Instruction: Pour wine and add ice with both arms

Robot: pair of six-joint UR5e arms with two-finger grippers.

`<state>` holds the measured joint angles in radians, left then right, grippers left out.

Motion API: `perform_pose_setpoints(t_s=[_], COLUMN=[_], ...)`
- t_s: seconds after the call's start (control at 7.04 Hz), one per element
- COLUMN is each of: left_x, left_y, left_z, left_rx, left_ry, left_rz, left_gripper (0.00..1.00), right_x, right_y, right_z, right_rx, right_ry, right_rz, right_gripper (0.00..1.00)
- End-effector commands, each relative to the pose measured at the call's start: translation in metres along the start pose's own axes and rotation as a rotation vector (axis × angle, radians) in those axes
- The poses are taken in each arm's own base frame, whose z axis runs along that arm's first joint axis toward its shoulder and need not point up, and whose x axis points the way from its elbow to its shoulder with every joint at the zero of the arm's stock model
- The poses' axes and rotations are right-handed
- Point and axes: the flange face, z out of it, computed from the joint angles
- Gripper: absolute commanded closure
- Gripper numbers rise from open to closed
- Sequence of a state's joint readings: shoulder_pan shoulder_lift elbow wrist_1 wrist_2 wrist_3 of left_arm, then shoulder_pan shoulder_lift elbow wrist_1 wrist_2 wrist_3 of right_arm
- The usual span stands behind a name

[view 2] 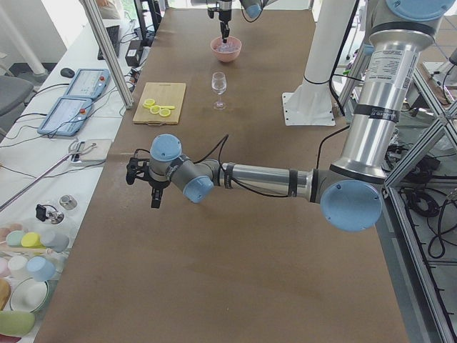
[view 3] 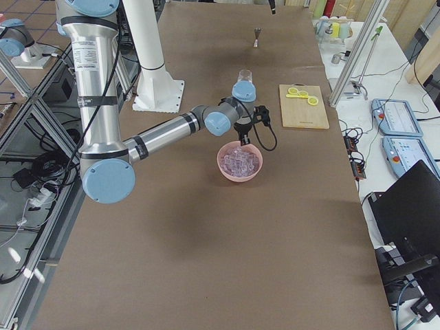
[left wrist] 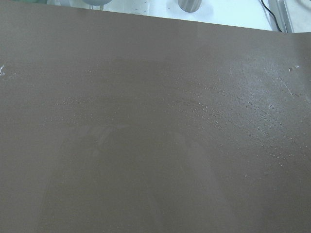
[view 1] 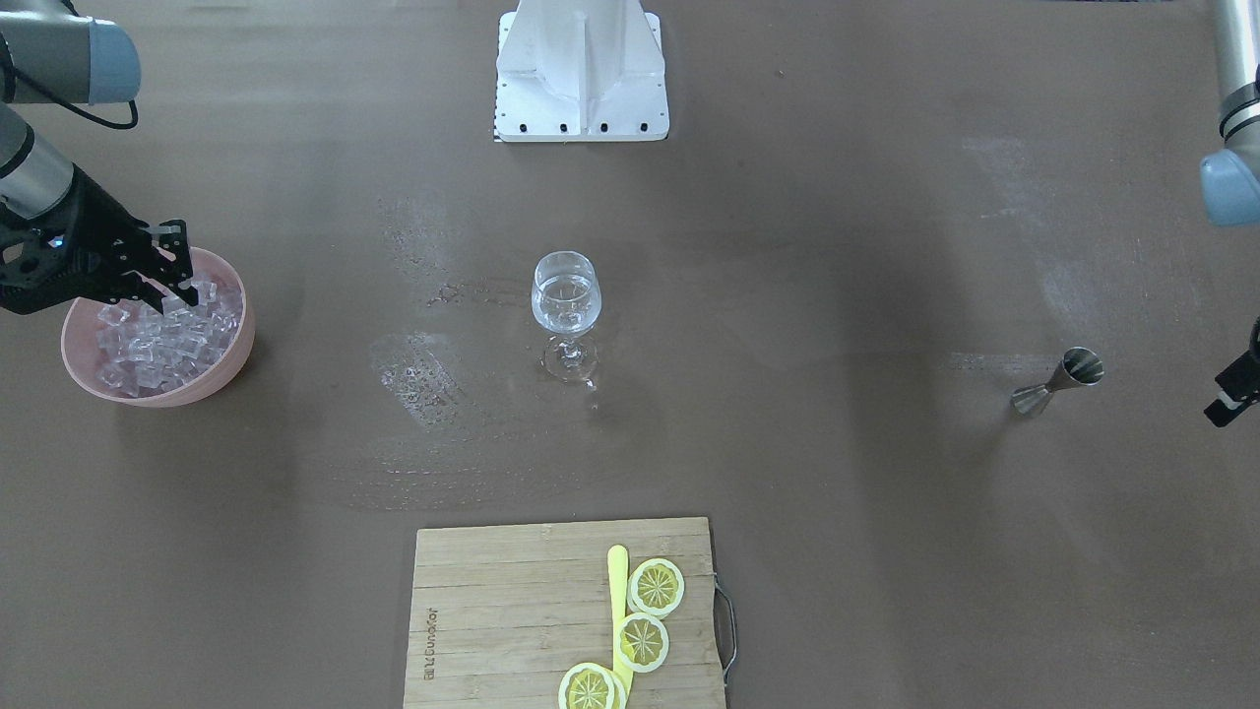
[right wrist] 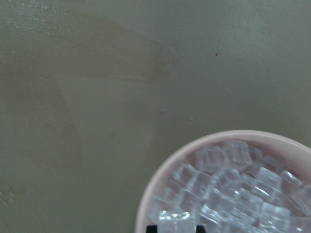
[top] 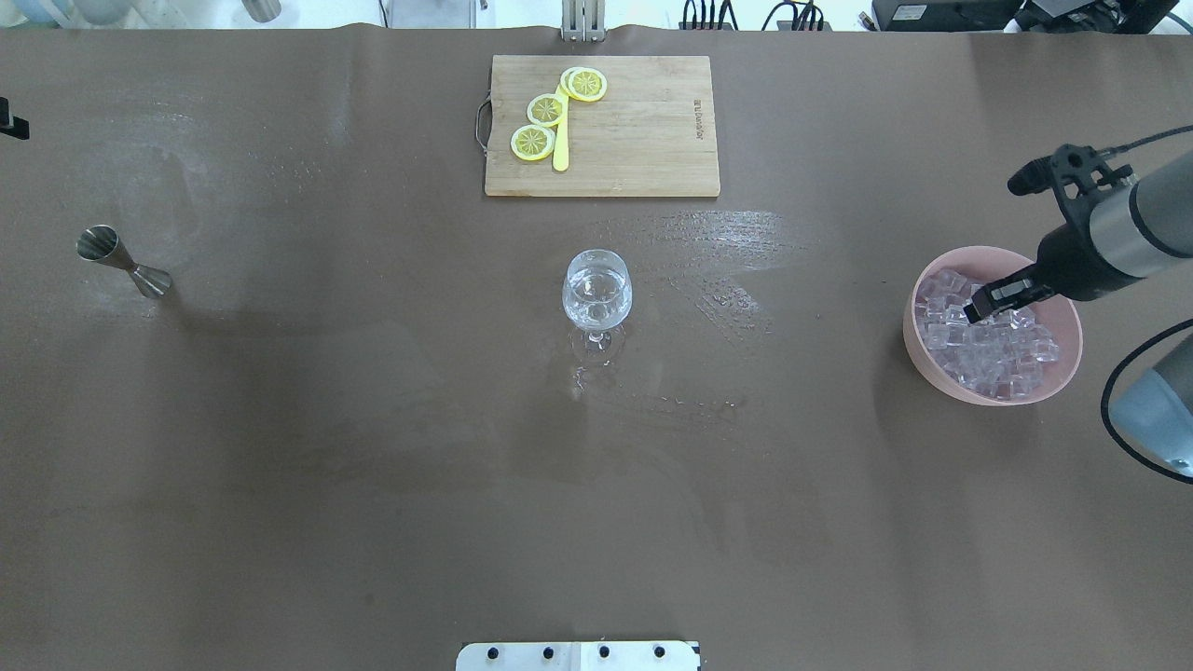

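Observation:
A pink bowl (top: 1069, 321) full of ice (top: 988, 349) stands at the table's right end; it also shows in the front view (view 1: 236, 350). My right gripper (top: 979, 308) is lifting an ice cube above the bowl. In the right wrist view its fingertips (right wrist: 151, 228) sit either side of one ice cube (right wrist: 176, 218). The wine glass (top: 596, 289) stands upright mid-table with a little clear wine (view 1: 565, 300) in it. My left gripper (view 1: 1226, 402) hangs over bare table at the far left end, beyond the metal jigger (top: 121, 261). I cannot tell if it is open.
A wooden cutting board (top: 643, 140) with lemon slices (top: 547, 110) and a yellow knife lies at the table's far side. Wet streaks (top: 727, 270) mark the table around the glass. The white pedestal (view 1: 581, 69) stands at the robot's edge.

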<state>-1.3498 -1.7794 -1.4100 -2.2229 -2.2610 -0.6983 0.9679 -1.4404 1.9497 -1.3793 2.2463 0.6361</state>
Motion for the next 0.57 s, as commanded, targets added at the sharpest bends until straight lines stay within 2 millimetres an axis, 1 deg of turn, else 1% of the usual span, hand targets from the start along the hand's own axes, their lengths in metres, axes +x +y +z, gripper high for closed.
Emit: perform_pose_setpoints(t_s=[0.0,0.14,0.28,0.43], left_x=[-0.006,-0.008,-0.011,-0.008], left_y=[0.0,0.0,0.002,-0.002], left_z=[0.001,0.003,0.007,0.01], left_rx=[-0.011,-0.016,-0.023,-0.024], left_ry=[-0.011,-0.015,-0.019,-0.019], left_rz=[-0.016,-0.022,-0.028,-0.022], left_gripper=[0.02,0.02,0.02,0.02], right_x=[-0.147,-0.207,-0.248,-0.282], right_y=[-0.043,-0.049,-0.052,-0.056], right_z=[-0.013,-0.011,-0.02,-0.022], right_rx=[0.021,0.043,0.049,0.064], right_ry=[-0.029,-0.018,-0.041,-0.063], right_rz=[0.171,0.231,0.273,0.306], right_gripper=[1.0,1.0,1.0,1.0])
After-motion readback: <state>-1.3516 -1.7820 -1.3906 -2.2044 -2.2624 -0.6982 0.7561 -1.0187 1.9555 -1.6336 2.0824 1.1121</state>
